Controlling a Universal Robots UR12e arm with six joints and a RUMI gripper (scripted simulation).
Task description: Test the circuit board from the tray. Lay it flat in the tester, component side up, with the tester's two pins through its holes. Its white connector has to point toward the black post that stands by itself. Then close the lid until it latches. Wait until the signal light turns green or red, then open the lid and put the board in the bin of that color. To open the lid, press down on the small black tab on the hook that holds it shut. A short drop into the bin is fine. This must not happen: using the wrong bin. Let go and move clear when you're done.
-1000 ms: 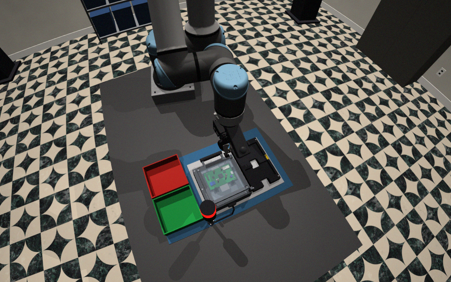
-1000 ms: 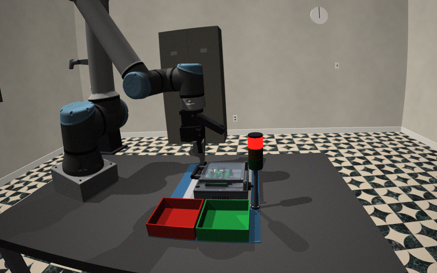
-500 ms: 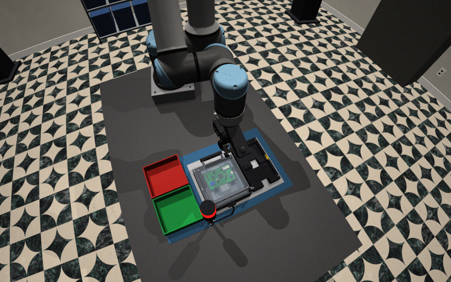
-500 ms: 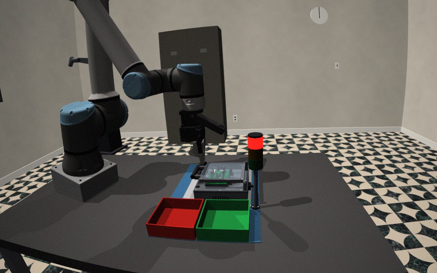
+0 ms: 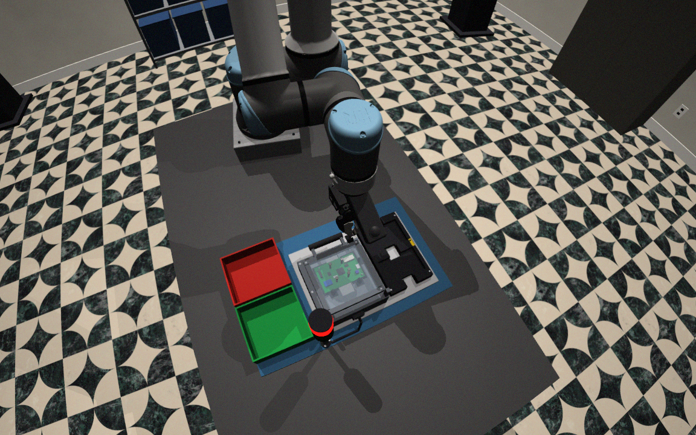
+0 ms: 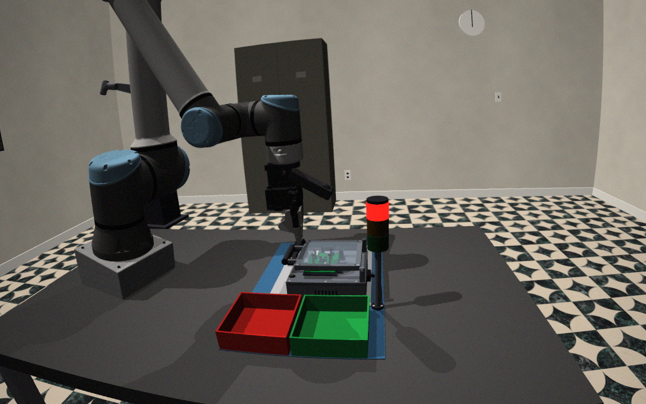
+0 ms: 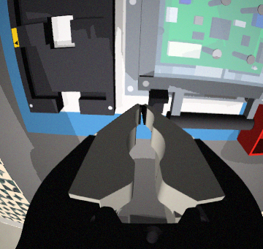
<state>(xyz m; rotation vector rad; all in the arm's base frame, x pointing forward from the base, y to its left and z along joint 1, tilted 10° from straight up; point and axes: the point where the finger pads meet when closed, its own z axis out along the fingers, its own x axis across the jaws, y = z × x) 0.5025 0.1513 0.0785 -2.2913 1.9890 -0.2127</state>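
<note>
Red signal lamp (image 5: 321, 328) (image 6: 377, 211) lit; your narrow, closed hand (image 5: 348, 238) (image 6: 299, 242) (image 7: 141, 106) holds nothing beside the small black latch tab (image 7: 158, 96). Judging from this, you are at lid release: press the tab downward.

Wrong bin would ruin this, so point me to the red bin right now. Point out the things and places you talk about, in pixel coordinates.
In the top view, the red bin (image 5: 255, 273) (image 6: 264, 324) sits left of the lidded tester (image 5: 384, 288) (image 6: 326, 288), directly against the green bin (image 5: 275, 324) (image 6: 332, 326).

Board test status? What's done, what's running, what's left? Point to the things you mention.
Done: board (image 5: 339, 272) (image 7: 215, 26) sits in the tester under the clear lid (image 5: 360, 293) (image 6: 350, 251), which looks down; light (image 5: 322, 327) (image 6: 377, 211) is red.
In hand: the shut, unloaded hand (image 5: 348, 238) (image 6: 299, 240) (image 7: 141, 106) is by the black tab (image 7: 158, 96), probably to unlatch.
Left: open lid, move board to the red bin (image 5: 255, 270) (image 6: 265, 324), back off.
</note>
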